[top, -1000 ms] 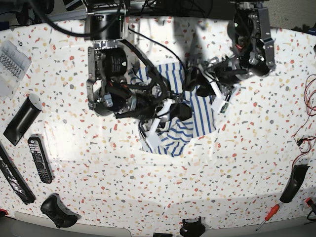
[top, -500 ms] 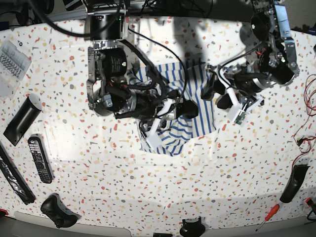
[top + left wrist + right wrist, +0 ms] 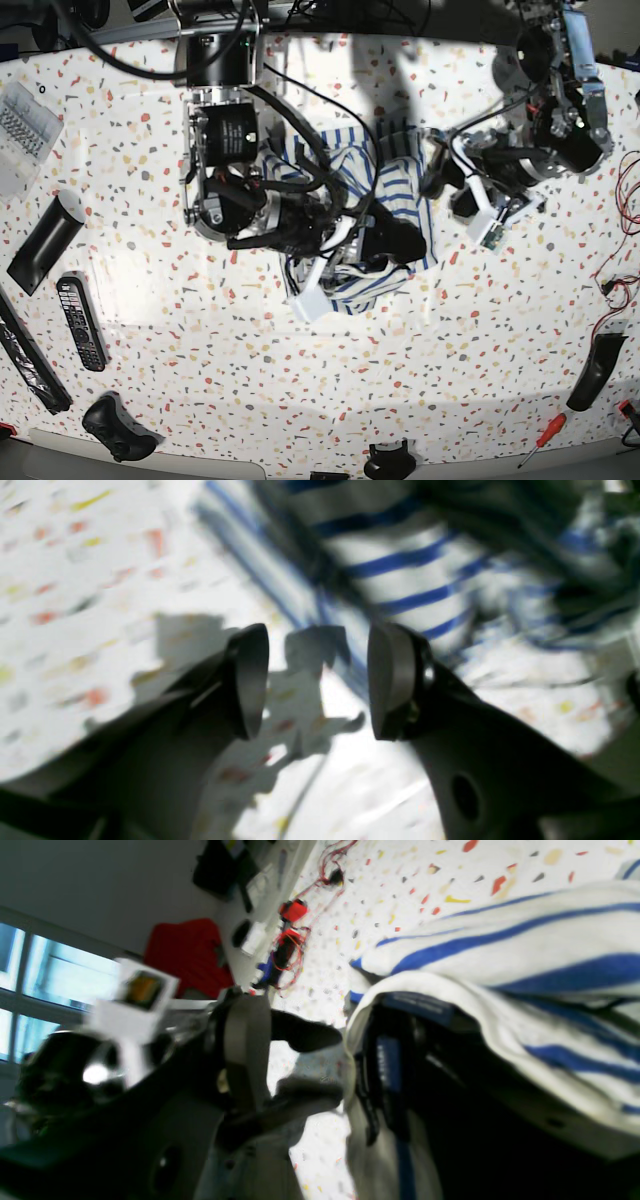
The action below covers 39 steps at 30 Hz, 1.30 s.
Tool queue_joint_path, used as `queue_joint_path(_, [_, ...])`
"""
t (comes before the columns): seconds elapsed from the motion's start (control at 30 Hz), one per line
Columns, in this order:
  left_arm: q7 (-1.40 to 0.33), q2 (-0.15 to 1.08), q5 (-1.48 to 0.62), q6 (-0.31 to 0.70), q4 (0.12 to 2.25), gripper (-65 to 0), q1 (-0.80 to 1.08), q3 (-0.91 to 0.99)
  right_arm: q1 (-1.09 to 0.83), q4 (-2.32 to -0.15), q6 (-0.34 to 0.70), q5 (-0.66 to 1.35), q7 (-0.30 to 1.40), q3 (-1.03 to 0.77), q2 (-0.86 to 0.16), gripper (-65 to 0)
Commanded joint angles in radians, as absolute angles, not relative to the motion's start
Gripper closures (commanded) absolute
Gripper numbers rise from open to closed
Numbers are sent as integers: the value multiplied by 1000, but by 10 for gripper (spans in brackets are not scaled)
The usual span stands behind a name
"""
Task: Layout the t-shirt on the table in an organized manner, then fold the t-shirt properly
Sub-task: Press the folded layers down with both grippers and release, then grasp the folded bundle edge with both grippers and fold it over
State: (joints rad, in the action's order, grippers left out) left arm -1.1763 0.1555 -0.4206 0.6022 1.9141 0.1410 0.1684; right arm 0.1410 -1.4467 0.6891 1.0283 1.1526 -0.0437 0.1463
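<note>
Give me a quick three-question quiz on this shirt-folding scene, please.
1. True or false: the t-shirt lies spread flat on the table.
2. The left end effector is: A) open and empty; B) clamped on cloth; C) out of sight.
3. What colour are the t-shirt's stripes?

Key: 1. False, it is bunched up. 2. A. 3. Blue.
</note>
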Motion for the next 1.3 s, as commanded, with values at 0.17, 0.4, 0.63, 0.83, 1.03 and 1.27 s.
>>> queue_joint_path(0.17, [-1159,280,-393,562,1935,-290,130,169,169,-1466,698,1142,1136,-19,157,-334])
queue_joint_path(0.4, [-1154,345,-394,542,1935,-290,130,169,176,-1466,698,1148,1137,-19,157,-334])
queue_joint_path(0.63, [-1152,345,-393,542,1934,-290,130,169,245,-1466,698,814,1137,-47,157,-334])
queue_joint_path(0.83, [-1153,345,-455,480,1937,-290,130,169,254,-1467,698,660,1137,-141,155,-334])
queue_joint_path(1.03, [-1003,317,-709,493,2053,-290,138,169,263,-1472,698,657,1137,-244,35,-334])
queue_joint_path(1.27, [-967,166,-739,532,2094,-290,155,154,266,-1472,698,659,1134,-403,-135,-334])
